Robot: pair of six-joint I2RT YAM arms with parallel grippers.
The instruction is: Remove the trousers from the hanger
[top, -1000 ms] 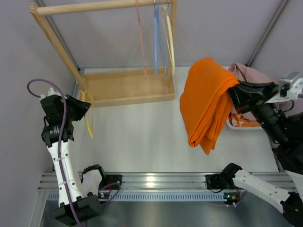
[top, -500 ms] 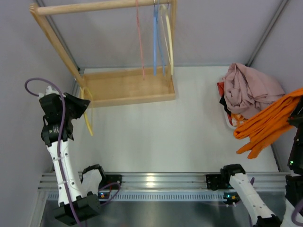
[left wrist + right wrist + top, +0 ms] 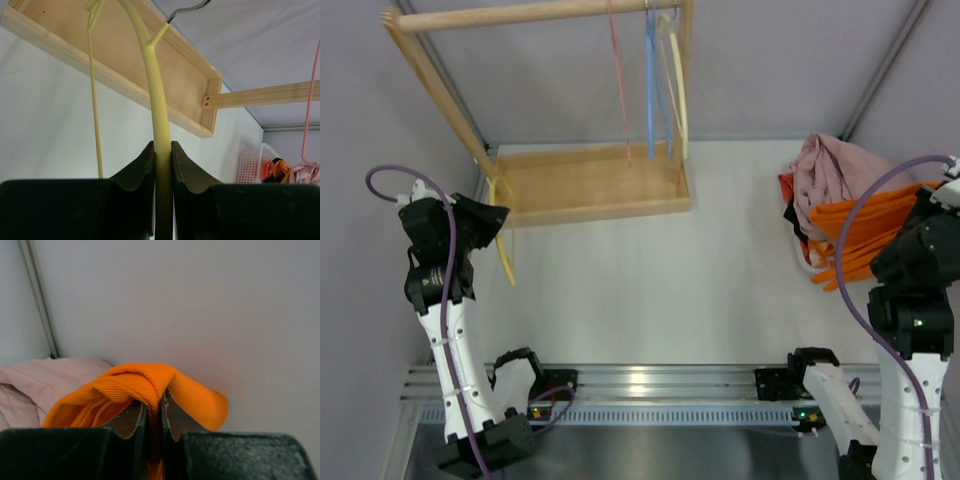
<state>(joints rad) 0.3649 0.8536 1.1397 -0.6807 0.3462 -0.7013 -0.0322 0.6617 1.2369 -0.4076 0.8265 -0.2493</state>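
Observation:
My right gripper is shut on a fold of the bright orange trousers. In the top view the orange trousers hang from it over the pile at the far right, against the dusty pink trousers. The pink trousers also show in the right wrist view. My left gripper is shut on the stem of a bare yellow hanger, seen at the left in the top view. The right gripper's fingers are hidden in the top view.
A wooden rack with a tray base stands at the back left. Pink, blue and yellow bare hangers hang from its top rail. A white basket holds the clothes pile at the right wall.
My right arm has swung the orange trousers from mid-table to the far right and brought them onto the clothes pile. The left arm with the yellow hanger has barely moved.

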